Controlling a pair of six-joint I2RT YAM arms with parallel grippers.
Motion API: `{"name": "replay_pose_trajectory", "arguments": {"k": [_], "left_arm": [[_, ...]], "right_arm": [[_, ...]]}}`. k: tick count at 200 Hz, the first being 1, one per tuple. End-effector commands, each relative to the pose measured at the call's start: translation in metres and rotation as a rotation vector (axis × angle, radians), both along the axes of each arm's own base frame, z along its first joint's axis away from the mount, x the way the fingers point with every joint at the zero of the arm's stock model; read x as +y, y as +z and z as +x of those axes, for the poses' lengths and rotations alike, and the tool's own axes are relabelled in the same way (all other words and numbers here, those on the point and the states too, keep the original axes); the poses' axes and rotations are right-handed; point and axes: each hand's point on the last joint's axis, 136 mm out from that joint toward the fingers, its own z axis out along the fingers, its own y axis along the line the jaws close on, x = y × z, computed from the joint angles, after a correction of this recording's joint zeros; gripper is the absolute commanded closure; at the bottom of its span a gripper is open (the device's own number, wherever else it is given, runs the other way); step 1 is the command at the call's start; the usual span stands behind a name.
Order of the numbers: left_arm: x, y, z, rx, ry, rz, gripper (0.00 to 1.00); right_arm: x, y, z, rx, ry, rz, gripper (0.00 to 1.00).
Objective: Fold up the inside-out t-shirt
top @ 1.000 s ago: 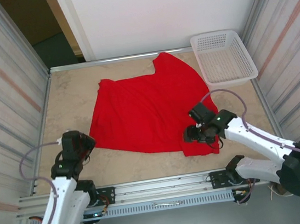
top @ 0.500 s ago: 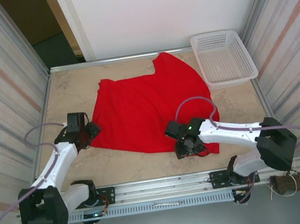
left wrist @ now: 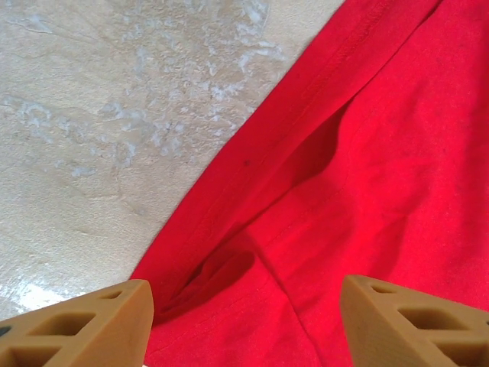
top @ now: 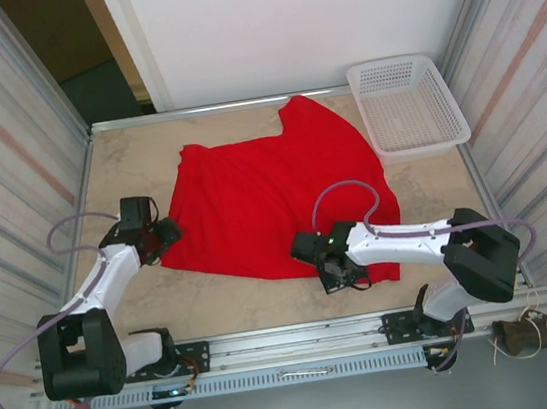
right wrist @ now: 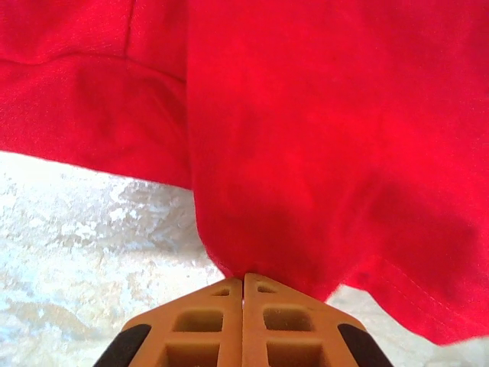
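Red shirt (top: 273,199) lies flat, right gripper (right wrist: 244,279) pinched shut on its near edge, left gripper (left wrist: 244,300) open over its left corner.

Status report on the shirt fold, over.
Left gripper open at left edge of t-shirt. Right gripper shut on its near hem. It lies spread on table, not yet folded. White basket far right, clear of both arms.

The red t-shirt (top: 273,199) is lying spread out on the tabletop (top: 127,163), with a white mesh basket (top: 407,104) sitting at the far right corner. The left hand (top: 162,237) is hovering at the shirt's left edge, and the right hand (top: 335,275) is reaching onto its near edge.
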Motion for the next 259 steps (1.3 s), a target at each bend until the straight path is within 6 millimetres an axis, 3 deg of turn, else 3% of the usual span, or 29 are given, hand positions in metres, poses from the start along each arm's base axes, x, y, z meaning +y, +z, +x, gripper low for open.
{"name": "replay_pose_trajectory", "arguments": {"k": [1,30,54,113,193,259], "left_arm": [[-0.004,0.014,0.000,-0.021,-0.046,-0.006,0.33],[-0.009,0.015,-0.008,-0.012,-0.076,-0.002,0.32],[-0.010,0.010,-0.011,0.008,-0.097,0.014,0.31],[-0.014,-0.001,0.001,0.089,-0.182,0.091,0.31],[-0.011,-0.025,0.013,0.175,-0.209,0.201,0.33],[-0.013,-0.041,0.010,0.208,-0.217,0.187,0.45]], "right_arm": [[-0.008,0.031,0.000,-0.051,0.001,0.017,1.00],[-0.010,0.055,-0.010,-0.051,-0.015,0.109,1.00],[-0.013,0.061,-0.020,-0.031,-0.026,0.161,1.00],[-0.028,0.045,-0.038,0.018,-0.039,0.152,1.00],[-0.031,0.039,-0.038,0.017,-0.046,0.149,1.00],[-0.032,0.042,-0.036,0.004,-0.053,0.154,1.00]]}}
